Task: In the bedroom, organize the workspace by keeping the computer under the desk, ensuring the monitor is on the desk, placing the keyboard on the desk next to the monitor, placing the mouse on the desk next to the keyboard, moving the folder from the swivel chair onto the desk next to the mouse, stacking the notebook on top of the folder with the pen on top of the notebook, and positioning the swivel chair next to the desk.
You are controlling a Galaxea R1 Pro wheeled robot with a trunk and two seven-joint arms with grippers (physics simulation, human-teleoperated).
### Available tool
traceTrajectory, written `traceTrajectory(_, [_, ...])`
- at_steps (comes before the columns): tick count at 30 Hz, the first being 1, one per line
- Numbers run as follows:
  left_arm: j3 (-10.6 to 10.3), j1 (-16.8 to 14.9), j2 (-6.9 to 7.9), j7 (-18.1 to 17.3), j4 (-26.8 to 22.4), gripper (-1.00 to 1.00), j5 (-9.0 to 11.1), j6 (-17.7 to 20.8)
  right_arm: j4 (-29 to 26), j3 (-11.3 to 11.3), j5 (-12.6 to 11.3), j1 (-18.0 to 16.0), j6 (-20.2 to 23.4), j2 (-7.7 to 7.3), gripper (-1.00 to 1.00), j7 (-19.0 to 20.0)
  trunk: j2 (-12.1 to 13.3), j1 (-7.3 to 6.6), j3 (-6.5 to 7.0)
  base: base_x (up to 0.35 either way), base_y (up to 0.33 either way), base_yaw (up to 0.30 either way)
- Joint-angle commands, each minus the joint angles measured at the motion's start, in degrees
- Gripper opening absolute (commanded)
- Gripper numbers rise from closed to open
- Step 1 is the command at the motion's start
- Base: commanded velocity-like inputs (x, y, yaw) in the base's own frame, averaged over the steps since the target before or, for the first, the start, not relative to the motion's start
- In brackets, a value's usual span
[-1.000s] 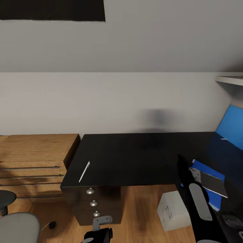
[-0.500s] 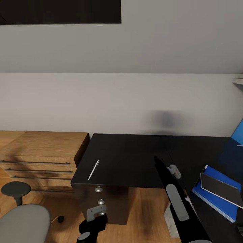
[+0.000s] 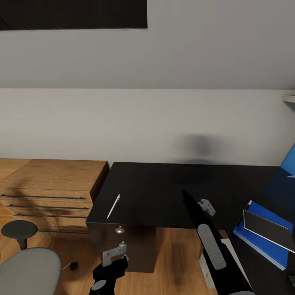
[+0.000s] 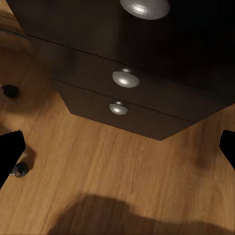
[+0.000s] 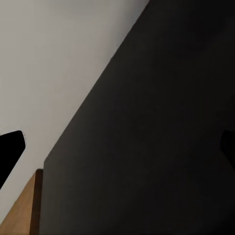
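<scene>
The white pen [image 3: 113, 206] lies near the left end of the black desk [image 3: 164, 184]. At the right, the dark notebook [image 3: 268, 226] rests on the blue folder [image 3: 258, 241] on the desk. My right gripper [image 3: 188, 197] hovers over the desk's middle, open and empty, and its wrist view [image 5: 117, 147] looks onto bare desk top. My left gripper [image 3: 115, 253] is low in front of the black drawer unit [image 3: 123, 241], open in its wrist view [image 4: 117, 152], facing the silver knobs [image 4: 126, 79]. The swivel chair's grey seat [image 3: 26, 272] is at lower left. A pale sliver of the computer [image 3: 203, 270] peeks from under the desk.
A low oak dresser [image 3: 49, 184] stands against the desk's left end. The blue back panel [image 3: 289, 162] rises at the far right below a white shelf [image 3: 289, 98]. A dark skylight [image 3: 73, 14] is up on the sloped wall. Wood floor [image 4: 122, 176] lies before the drawers.
The camera swung left a second ago, shifting everything rightward. Since half a second ago my right arm edged slightly left over the desk and my left gripper rose a little.
</scene>
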Motion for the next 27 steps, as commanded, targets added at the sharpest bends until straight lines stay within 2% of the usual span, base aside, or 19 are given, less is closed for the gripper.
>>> traceTrajectory(1, [-0.19,-0.07,0.07,0.39,-0.16,1.00,0.46,0.26,0.06,0.10,-0.43,-0.03,0.04,0.18,1.00,-0.49,-0.04,0.00,-0.07,0.000,0.000,0.220])
traceTrajectory(19, [-0.19,-0.07,0.44,0.46,-0.21,1.00,0.14,0.03,0.91,0.27,-0.25,-0.03,0.01,0.20,1.00,-0.47,-0.04,0.00,-0.07,0.000,0.003,0.265])
traceTrajectory(27, [-0.23,-0.07,0.53,0.46,-1.05,1.00,0.12,0.01,1.05,0.29,-0.19,-0.03,0.01,0.20,1.00,-0.37,-0.04,0.00,-0.07,0.000,0.222,0.274])
